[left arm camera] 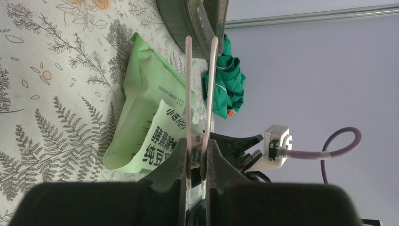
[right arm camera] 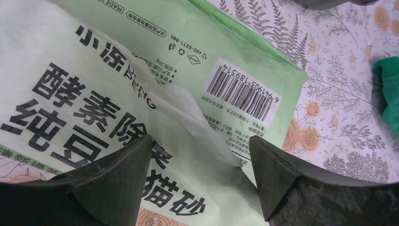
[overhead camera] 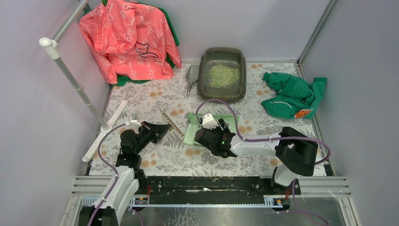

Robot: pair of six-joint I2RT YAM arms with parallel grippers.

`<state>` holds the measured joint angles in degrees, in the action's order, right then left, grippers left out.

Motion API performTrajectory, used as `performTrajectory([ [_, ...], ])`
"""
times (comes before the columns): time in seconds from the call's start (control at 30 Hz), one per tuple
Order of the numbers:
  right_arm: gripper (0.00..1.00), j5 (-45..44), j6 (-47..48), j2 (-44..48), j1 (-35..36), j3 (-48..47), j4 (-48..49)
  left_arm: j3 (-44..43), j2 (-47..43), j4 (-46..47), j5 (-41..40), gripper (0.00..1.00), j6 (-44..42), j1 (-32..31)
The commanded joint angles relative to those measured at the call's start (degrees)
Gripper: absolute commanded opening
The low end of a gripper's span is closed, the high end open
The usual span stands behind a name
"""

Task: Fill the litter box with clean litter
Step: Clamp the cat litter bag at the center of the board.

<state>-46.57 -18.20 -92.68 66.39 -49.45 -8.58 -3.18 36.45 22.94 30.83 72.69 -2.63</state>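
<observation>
- While the right gripper (right arm camera: 200, 146) stood wide open over the flat, light green printed plastic bag (right arm camera: 141, 42), its jaws on either side of a torn flap and gripping nothing, a pinch on that loose flap alone looked likely to rip it or tip granules onto the floral tablecloth (overhead camera: 160, 155).
- The left gripper (left arm camera: 196, 150) was nearly closed on two thin pale strips (left arm camera: 188, 84), so it seemed unavailable to steady the bag. What the strips were I could not tell.
- The purple cable (overhead camera: 211, 101) looped over the bag and could have snagged a lift.
- The dark grey-olive rectangular plastic litter box (overhead camera: 203, 87) sat at the far middle of the table, near the back wall and just behind the bag, though any carry risked a spill.
- It lay open side up with its long axis running near-to-far. A heap of pale green and beige clean litter (overhead camera: 224, 75) lay in its middle, and a small grey scoop (overhead camera: 192, 75) sat just beside its left rim.
</observation>
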Motion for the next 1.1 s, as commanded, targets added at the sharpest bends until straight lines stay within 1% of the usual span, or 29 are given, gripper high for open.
performTrajectory([
  [0.0,0.83,3.13,0.15,-0.74,-1.62,-2.39,2.2,0.21,-1.95,-1.39,-2.62,0.02,1.21,-2.57],
  [0.1,0.85,5.22,0.6,-0.26,-2.07,-2.49,2.87,-0.16,-1.07,-0.93,-8.31,0.02,1.65,-8.68],
  [0.2,0.85,8.85,1.43,0.83,-2.76,-2.19,4.39,-1.25,3.59,2.42,-15.26,0.02,1.61,-16.47],
  [0.3,0.85,11.15,1.8,1.51,-3.4,-2.23,4.68,-1.66,11.42,9.27,-19.46,0.02,2.35,-22.06],
  [0.37,0.85,12.68,2.26,1.91,-3.59,-2.14,4.95,-1.88,17.18,14.32,-21.22,0.01,2.87,-24.51],
  [0.47,0.85,14.94,2.77,2.47,-4.01,-1.86,5.6,-2.95,25.69,19.37,-23.8,0.01,2.84,-27.7],
  [0.6,0.86,18.86,2.69,3.92,-5.55,-1.87,5.46,-3.63,32.33,21.94,-26.71,0.01,2.29,-29.11],
  [0.77,0.86,20.81,2.24,8.1,-8.17,-2.59,1.41,-3.59,36.35,21.24,-28.63,0.01,0.82,-29.12],
  [0.97,0.88,20.83,2.56,14.0,-8.56,-4.16,-5.7,-3.21,35.64,18.51,-30.42,0.01,-0.12,-29.18],
  [1.07,0.83,24.71,2.71,15.94,-8.48,-4.55,-8.81,-3.6,34.57,17.07,-30.59,0.01,-0.54,-29.18],
])
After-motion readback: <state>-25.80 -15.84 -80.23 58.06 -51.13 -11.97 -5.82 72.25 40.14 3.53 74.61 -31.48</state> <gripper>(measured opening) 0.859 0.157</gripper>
